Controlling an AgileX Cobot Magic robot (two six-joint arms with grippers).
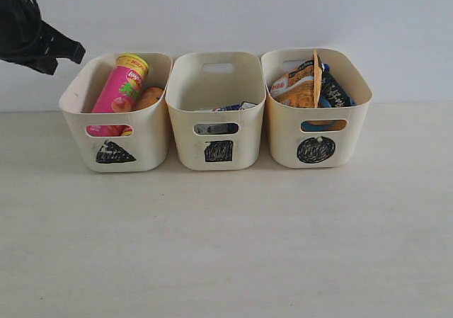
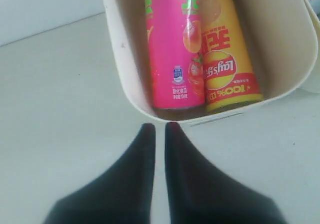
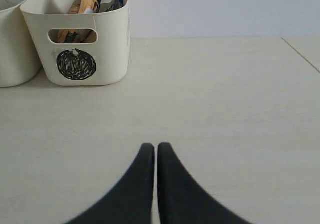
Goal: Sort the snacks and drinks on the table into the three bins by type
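Observation:
Three cream bins stand in a row at the back of the table (image 1: 226, 247). The triangle bin (image 1: 152, 137) holds the pink tube (image 1: 119, 90) and the yellow tube (image 1: 148, 97), which lie side by side as the pink tube (image 2: 172, 49) and yellow tube (image 2: 227, 59) in the left wrist view. In the square bin (image 1: 185, 134), only the top of a white and blue carton (image 1: 233, 108) shows. The circle bin (image 1: 283, 137) holds an orange-brown bag (image 1: 297, 88) and a blue-black bag (image 1: 335, 93). My left gripper (image 2: 160, 126) is shut and empty, above the table beside the triangle bin's rim (image 2: 125, 69). My right gripper (image 3: 155, 146) is shut and empty, over bare table.
The left arm (image 1: 35, 42) hangs dark at the upper left of the exterior view, next to the triangle bin. A pale wall rises behind the bins. In the right wrist view the circle bin (image 3: 112, 44) stands well away from the fingers.

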